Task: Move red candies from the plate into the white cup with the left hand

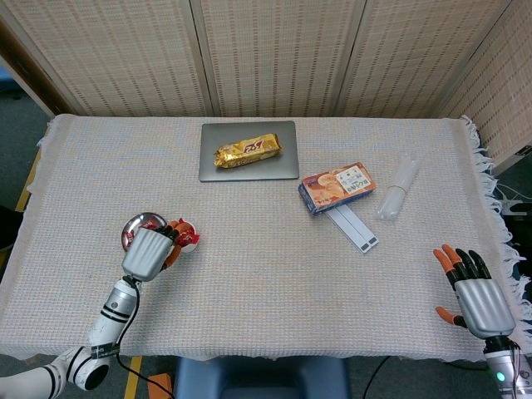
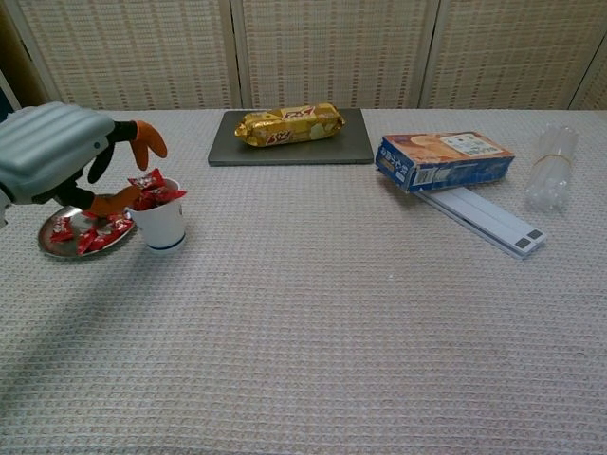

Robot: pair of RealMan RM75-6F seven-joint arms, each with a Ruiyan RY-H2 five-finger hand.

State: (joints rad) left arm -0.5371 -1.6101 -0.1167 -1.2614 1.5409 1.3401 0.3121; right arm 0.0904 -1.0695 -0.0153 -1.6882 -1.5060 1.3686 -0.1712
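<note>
The white cup [image 2: 162, 225] stands at the table's left front, heaped with red candies [image 2: 156, 189]; the head view shows the cup [image 1: 189, 242] too. Just left of it, the small metal plate [image 2: 53, 244] holds several more red candies [image 2: 95, 234]. My left hand [image 2: 63, 154] hovers above the plate beside the cup, its fingers apart with nothing between them; the thumb lies near the cup's rim. In the head view the left hand [image 1: 148, 253] covers part of the plate [image 1: 135, 224]. My right hand [image 1: 475, 297] hovers with fingers spread at the table's front right corner, holding nothing.
A gold snack bar [image 2: 289, 124] lies on a grey tray [image 2: 228, 152] at the back. A blue and orange box [image 2: 444, 158] sits on a white strip [image 2: 488, 222] to the right, with a clear plastic bundle [image 2: 553, 167] beyond it.
</note>
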